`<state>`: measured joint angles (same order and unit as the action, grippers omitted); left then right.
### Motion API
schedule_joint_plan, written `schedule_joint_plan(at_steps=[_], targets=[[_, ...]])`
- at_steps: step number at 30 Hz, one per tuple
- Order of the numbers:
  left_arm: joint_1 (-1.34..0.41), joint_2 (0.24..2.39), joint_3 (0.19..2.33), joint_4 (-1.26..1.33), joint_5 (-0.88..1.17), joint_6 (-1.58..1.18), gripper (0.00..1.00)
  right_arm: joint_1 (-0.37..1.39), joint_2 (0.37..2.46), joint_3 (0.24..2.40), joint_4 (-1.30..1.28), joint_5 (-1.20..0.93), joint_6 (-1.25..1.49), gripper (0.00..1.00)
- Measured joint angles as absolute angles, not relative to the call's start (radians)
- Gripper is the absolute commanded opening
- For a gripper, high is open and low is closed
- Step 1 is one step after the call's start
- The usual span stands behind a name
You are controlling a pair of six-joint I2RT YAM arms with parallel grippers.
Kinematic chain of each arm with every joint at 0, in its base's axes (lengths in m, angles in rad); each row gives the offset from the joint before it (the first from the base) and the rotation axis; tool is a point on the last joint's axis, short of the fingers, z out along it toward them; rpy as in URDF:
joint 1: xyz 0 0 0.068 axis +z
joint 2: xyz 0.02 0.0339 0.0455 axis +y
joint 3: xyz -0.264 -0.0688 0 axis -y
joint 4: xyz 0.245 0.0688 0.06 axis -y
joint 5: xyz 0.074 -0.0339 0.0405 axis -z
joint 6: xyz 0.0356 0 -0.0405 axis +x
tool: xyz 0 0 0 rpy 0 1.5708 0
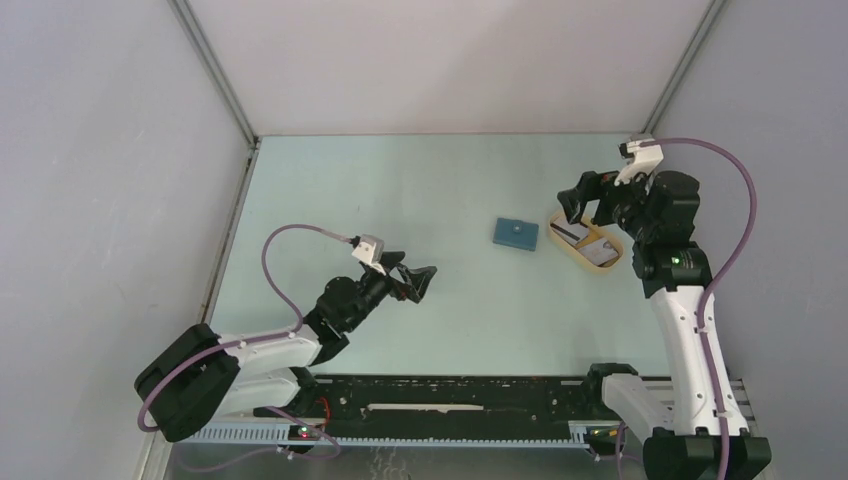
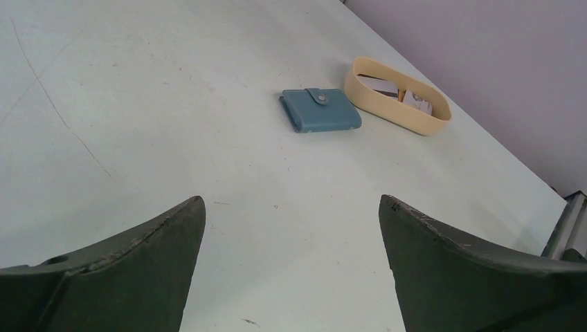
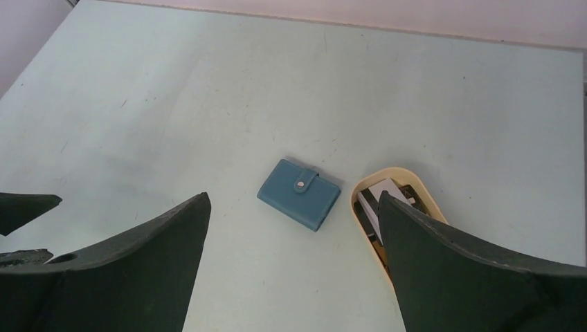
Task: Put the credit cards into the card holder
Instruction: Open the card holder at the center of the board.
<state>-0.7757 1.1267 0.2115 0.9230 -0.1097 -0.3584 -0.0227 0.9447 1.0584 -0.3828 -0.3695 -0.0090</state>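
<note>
The blue card holder (image 1: pixel 516 233) lies closed and flat on the table, snap up; it also shows in the left wrist view (image 2: pixel 320 110) and the right wrist view (image 3: pixel 300 194). The credit cards (image 1: pixel 577 236) lie in a beige oval tray (image 1: pixel 607 262) just right of it, white and grey with a dark stripe; they also show in the left wrist view (image 2: pixel 385 87) and the right wrist view (image 3: pixel 377 196). My left gripper (image 1: pixel 424 279) is open and empty, well left of the holder. My right gripper (image 1: pixel 581 205) is open and empty, above the tray's far end.
The tray also shows in the left wrist view (image 2: pixel 394 115) and the right wrist view (image 3: pixel 361 218), partly behind my right finger. Grey walls close in the table on the left, back and right. A black rail runs along the near edge (image 1: pixel 450 405).
</note>
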Motion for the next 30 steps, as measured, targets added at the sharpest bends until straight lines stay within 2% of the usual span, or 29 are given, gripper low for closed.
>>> schedule_joint_plan(at_steps=[7, 13, 19, 26, 30], targets=[[-0.771, 1.127, 0.219, 0.913, -0.093, -0.357, 1.0, -0.025, 0.947, 1.04, -0.373, -0.458, -0.064, 1.0], [-0.769, 1.124, 0.315, 0.851, -0.041, -0.334, 1.0, 0.041, 1.143, 1.079, -0.4, -0.635, -0.249, 1.0], [-0.746, 1.149, 0.506, 0.733, -0.008, -0.311, 1.0, 0.112, 1.411, 1.276, -0.546, -0.642, -0.329, 1.0], [-0.657, 1.345, 0.852, 0.626, 0.147, -0.342, 1.0, 0.087, 1.496, 1.291, -0.595, -0.599, -0.319, 0.99], [-0.643, 1.451, 1.016, 0.571, 0.218, -0.337, 1.0, 0.088, 1.574, 1.308, -0.593, -0.538, -0.288, 0.91]])
